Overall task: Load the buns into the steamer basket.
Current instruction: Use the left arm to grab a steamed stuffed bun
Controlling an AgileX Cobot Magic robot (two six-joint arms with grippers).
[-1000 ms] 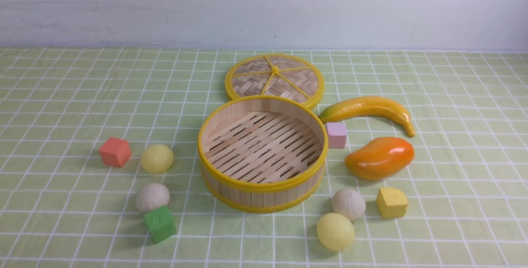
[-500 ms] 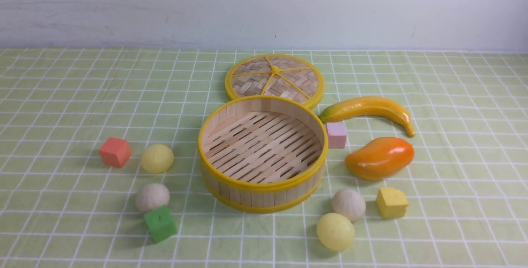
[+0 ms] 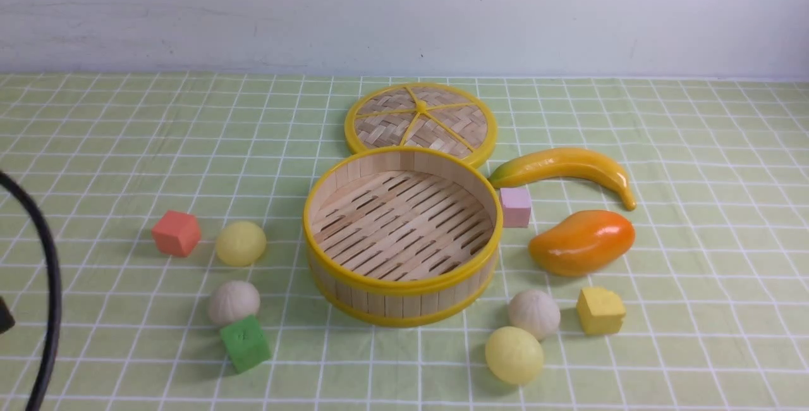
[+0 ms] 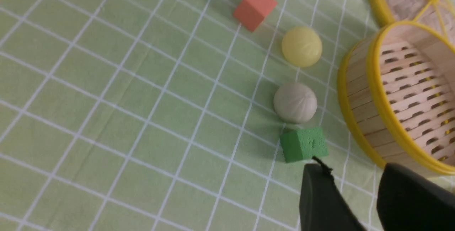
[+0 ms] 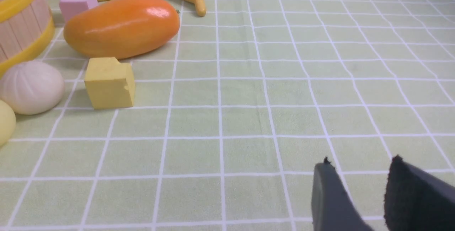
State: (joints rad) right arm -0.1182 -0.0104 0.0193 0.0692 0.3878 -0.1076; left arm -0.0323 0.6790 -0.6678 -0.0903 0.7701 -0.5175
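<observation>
Surface: green checked cloth over the table, with a pale wall behind.
Basket: the basket stands upright in the middle and its slatted floor is bare.
Buns: all four lie on the cloth outside the basket, two on each side.
Left pair: the left yellow bun is near the basket wall. The left white bun lies closer to the robot.
Right pair: the right white bun is near the basket's front right. The right yellow bun is just beside it, nearer the robot.
Lid: the lid lies flat just behind the basket.
Cubes: the red cube is beside the left yellow bun. The green cube touches or almost touches the left white bun. The pink cube sits against the basket's right side. The yellow cube is beside the right white bun.
Fruit: the banana and the mango lie to the right of the basket, the mango nearer the robot.
Left claw: the left claw has its jaws apart and holds nothing. One tip is just beside the green cube, and the basket wall is near.
Right claw: the right claw also has its jaws apart and is empty. It is over bare cloth, well apart from the yellow cube.
Cable: a dark curved cable shows at the left edge of the front view. It seems to belong to the left arm, but the frame cuts it off.
</observation>
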